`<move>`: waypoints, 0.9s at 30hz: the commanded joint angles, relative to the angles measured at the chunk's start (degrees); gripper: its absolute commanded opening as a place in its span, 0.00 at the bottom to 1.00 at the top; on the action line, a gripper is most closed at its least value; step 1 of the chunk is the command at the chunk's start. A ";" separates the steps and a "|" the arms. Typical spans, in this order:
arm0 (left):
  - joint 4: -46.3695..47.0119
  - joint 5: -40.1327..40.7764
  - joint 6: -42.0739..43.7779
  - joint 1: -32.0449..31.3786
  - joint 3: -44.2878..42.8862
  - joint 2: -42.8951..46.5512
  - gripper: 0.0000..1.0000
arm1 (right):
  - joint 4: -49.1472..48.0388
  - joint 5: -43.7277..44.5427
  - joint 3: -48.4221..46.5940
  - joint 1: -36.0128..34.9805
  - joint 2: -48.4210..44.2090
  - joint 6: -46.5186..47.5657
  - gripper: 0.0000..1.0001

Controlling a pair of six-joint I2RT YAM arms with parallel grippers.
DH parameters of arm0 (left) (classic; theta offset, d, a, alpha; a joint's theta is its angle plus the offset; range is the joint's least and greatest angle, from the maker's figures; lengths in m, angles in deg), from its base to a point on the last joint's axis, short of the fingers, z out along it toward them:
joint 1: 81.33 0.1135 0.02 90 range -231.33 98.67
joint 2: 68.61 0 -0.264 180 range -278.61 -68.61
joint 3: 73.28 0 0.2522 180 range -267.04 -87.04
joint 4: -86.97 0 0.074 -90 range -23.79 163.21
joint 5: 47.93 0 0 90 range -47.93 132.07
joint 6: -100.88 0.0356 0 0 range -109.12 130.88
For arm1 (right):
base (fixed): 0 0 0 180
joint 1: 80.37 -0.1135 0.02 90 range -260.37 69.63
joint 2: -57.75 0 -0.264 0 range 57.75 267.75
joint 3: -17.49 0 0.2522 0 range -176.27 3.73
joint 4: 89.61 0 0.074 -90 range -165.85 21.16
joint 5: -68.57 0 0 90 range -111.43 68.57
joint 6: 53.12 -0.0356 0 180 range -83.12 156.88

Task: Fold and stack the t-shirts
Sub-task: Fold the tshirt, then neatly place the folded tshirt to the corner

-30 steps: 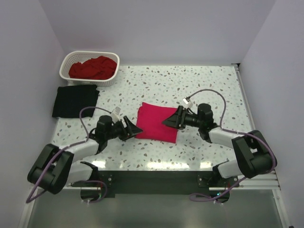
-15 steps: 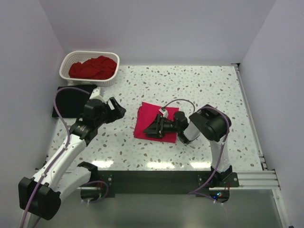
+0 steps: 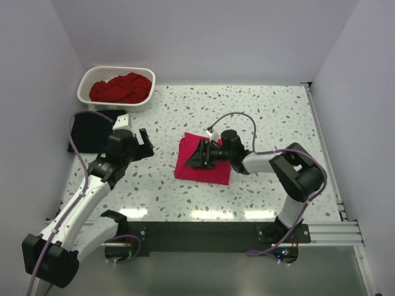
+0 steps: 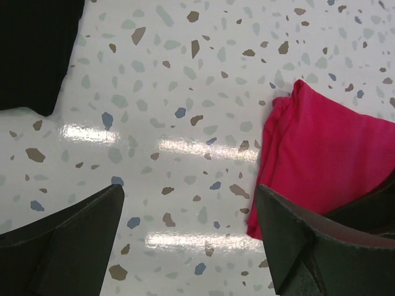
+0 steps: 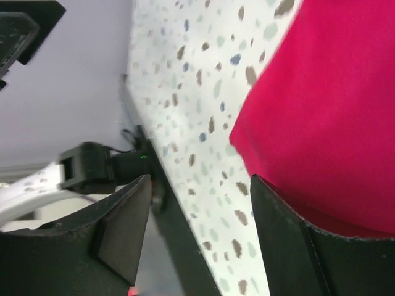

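Note:
The bright pinkish-red t-shirt (image 3: 207,166) lies folded in a square at mid-table. It also shows in the left wrist view (image 4: 333,154) and the right wrist view (image 5: 327,105). My right gripper (image 3: 194,158) is open and empty, lying low over the shirt's left part, one finger (image 5: 308,246) above the fabric. My left gripper (image 3: 146,143) is open and empty over bare table, left of that shirt. The black t-shirt (image 3: 86,131) lies folded at the far left, partly hidden by my left arm, and shows in the left wrist view (image 4: 34,49). The darker red t-shirt (image 3: 120,88) is bunched in the basket.
The white lattice basket (image 3: 86,80) stands at the back left corner. Walls close in the table on the left, back and right. A black rail (image 3: 197,233) with the arm bases runs along the near edge.
My left arm rose and swung back-left toward the black shirt, then nearly stopped. My right gripper swept left across the pinkish-red shirt to its left part.

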 commanded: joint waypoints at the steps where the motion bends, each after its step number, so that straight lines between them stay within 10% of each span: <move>1: 0.30 2.04 3.98 0.81 -2.54 -4.15 0.93 | 36.11 11.02 -12.29 -2.02 -8.18 23.96 0.68; 9: 2.05 -6.13 4.43 10.98 0.00 -9.53 0.92 | 65.39 31.86 -32.54 -14.93 -4.86 39.92 0.51; 27: 3.19 -11.24 2.76 17.78 1.86 -8.92 0.92 | 72.54 48.84 -49.78 -27.25 13.34 46.87 0.50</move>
